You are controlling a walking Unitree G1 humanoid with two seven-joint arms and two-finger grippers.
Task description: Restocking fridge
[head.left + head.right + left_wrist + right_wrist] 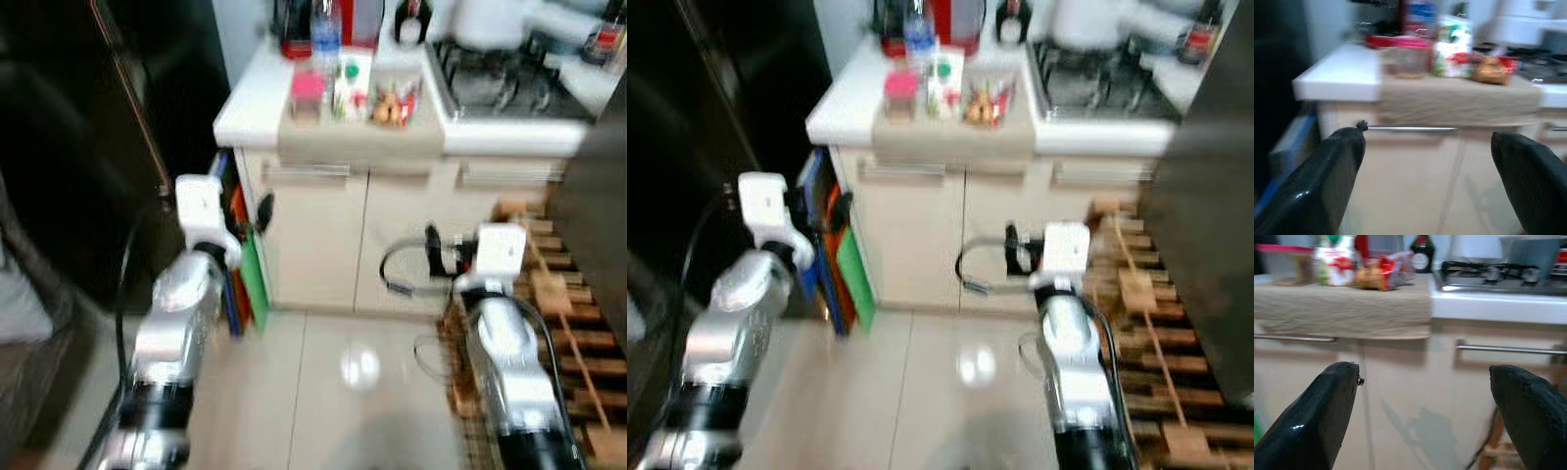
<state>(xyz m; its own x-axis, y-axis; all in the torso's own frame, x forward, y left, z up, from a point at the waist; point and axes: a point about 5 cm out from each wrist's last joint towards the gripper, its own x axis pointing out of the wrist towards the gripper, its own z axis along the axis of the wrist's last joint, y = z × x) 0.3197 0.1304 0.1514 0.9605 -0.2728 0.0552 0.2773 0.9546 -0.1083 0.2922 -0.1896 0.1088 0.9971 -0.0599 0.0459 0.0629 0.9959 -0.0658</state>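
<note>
On a beige mat (358, 137) on the white counter stand a pink-lidded container (307, 93), a clear water bottle (325, 29), a white carton with a green cap (351, 86) and a red food packet (395, 103). The dark fridge (108, 147) is at the left. My left gripper (1427, 142) is open and empty, held low in front of the cabinet's left end. My right gripper (1425, 374) is also open and empty, level with the cabinet doors below the mat. Both are well short of the counter items.
A gas stove (500, 83) with a white pot fills the counter's right part. A wooden slatted rack (568, 323) stands on the floor at the right. Coloured boards (245, 264) lean between the fridge and the cabinet. Pale tiled floor (343, 392) lies ahead.
</note>
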